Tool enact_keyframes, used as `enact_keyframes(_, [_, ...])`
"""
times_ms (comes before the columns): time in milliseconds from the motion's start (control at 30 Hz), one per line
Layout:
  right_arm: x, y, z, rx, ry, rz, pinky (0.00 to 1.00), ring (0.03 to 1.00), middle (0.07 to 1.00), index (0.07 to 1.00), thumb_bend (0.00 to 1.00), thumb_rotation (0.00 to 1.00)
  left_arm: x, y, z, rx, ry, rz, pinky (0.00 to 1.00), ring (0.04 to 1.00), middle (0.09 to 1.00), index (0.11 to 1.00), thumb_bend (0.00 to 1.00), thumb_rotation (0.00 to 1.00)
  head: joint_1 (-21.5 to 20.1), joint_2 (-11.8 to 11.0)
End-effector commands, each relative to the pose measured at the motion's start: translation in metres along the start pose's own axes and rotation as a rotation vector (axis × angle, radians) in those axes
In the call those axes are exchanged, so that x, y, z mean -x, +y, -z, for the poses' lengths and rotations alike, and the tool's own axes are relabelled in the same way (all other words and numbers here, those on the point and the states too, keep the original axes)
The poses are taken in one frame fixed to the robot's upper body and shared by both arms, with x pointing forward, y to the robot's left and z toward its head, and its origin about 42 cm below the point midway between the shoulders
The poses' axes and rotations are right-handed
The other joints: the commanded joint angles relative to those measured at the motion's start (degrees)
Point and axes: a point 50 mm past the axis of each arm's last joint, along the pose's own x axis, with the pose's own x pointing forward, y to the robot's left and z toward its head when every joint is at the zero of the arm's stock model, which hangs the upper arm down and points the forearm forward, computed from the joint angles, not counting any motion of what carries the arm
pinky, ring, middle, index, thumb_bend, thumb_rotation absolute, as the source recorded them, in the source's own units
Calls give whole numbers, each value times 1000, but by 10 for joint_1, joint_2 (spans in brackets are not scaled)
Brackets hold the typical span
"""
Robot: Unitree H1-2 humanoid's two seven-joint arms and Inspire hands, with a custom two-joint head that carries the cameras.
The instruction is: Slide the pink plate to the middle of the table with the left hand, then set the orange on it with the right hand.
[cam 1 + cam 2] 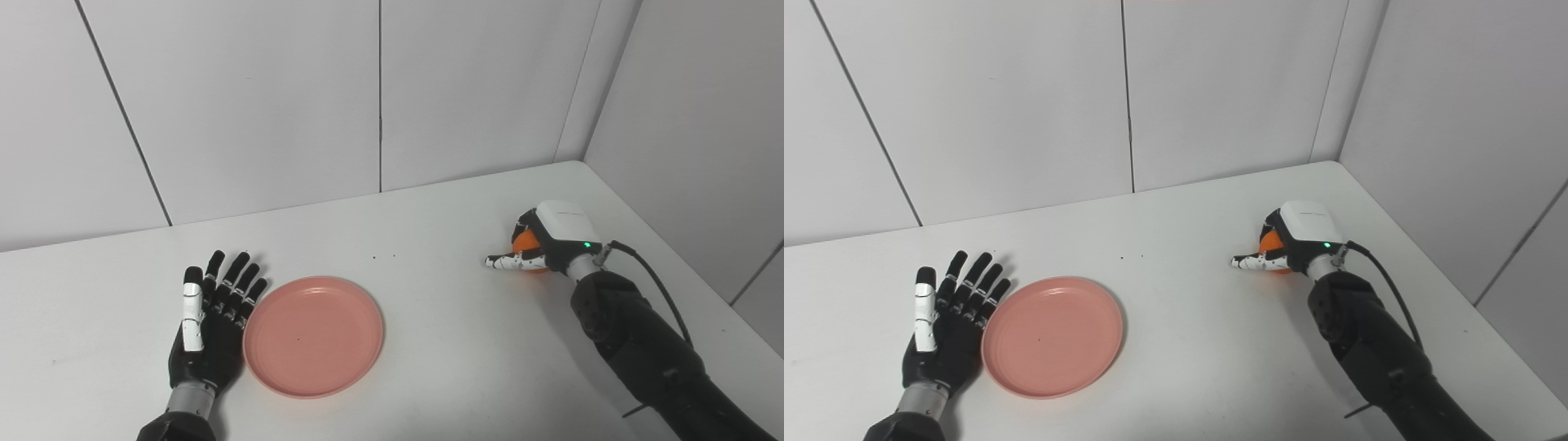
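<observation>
Pink plate (313, 335) sits left of the surface (429, 343) centre, empty. Left hand (208, 331) flat, fingers spread, touching the plate's left rim. Right hand (542, 242), well right of the plate, wraps the orange (524, 243). Lift straight, lower it mid-plate, then release.

Left robot hand (208, 327) flat, palm up, fingers (236, 285) spread and straight, holding nothing. Right robot hand (545, 242) curled shut over the orange (524, 243), thumb pointing leftward, forearm stretched behind it.
</observation>
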Motion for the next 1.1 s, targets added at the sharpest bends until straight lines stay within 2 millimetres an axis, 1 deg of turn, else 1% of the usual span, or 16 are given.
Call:
enact_keyframes(0, [-7, -36, -14, 12, -48, 81, 145, 200, 266, 321, 490, 556, 4, 5, 14, 16, 75, -49, 927, 921, 888, 1000, 751, 686, 3, 0])
enact_keyframes(100, [-7, -52, -29, 13, -92, 106, 198, 262, 337, 423, 485, 546, 3, 4, 15, 15, 76, -47, 938, 922, 892, 1000, 747, 693, 7, 2])
enact_keyframes(200, [-5, -63, -41, 6, -144, 134, 158, 215, 283, 341, 484, 511, 3, 2, 16, 11, 79, -50, 931, 918, 887, 1000, 751, 695, 18, 5])
enact_keyframes(267, [-3, -70, -49, 9, -159, 141, 147, 203, 272, 339, 487, 538, 3, 1, 16, 10, 79, -51, 928, 915, 884, 1000, 756, 693, 26, 8])
enact_keyframes(300, [-2, -72, -52, 12, -162, 143, 148, 206, 281, 367, 490, 561, 3, 0, 16, 9, 78, -52, 922, 913, 882, 1000, 755, 691, 26, 8])
enact_keyframes(367, [0, -78, -60, 21, -189, 158, 138, 194, 267, 354, 503, 552, 3, -2, 16, 6, 78, -52, 917, 910, 882, 1000, 754, 691, 41, 12])
enact_keyframes(467, [2, -83, -66, 23, -221, 171, 124, 177, 248, 329, 512, 540, 3, -5, 18, 3, 82, -57, 916, 907, 886, 1000, 754, 694, 55, 14])
enact_keyframes(567, [5, -89, -74, 11, -248, 178, 143, 199, 275, 371, 520, 545, 3, -8, 20, 2, 87, -66, 908, 905, 890, 1000, 753, 692, 71, 15])
enact_keyframes(633, [6, -92, -78, 6, -270, 187, 146, 202, 278, 371, 526, 545, 3, -10, 22, -3, 88, -68, 879, 897, 887, 1000, 763, 691, 79, 15])
enact_keyframes(667, [7, -93, -79, 5, -278, 191, 137, 190, 260, 338, 529, 534, 2, -11, 22, -4, 88, -67, 874, 897, 885, 1000, 767, 690, 79, 15])
enact_keyframes(767, [10, -98, -84, 9, -306, 206, 113, 161, 225, 285, 530, 497, 2, -14, 25, -4, 89, -67, 867, 899, 879, 1000, 775, 687, 98, 16])
enact_keyframes(933, [16, -103, -92, 1, -332, 218, 110, 158, 226, 290, 525, 476, 3, -20, 30, 0, 93, -72, 858, 898, 873, 1000, 779, 679, 118, 18])
enact_keyframes(1067, [18, -105, -98, -4, -356, 219, 109, 156, 223, 285, 521, 453, 2, -22, 33, -3, 93, -65, 862, 898, 868, 1000, 777, 687, 126, 17])
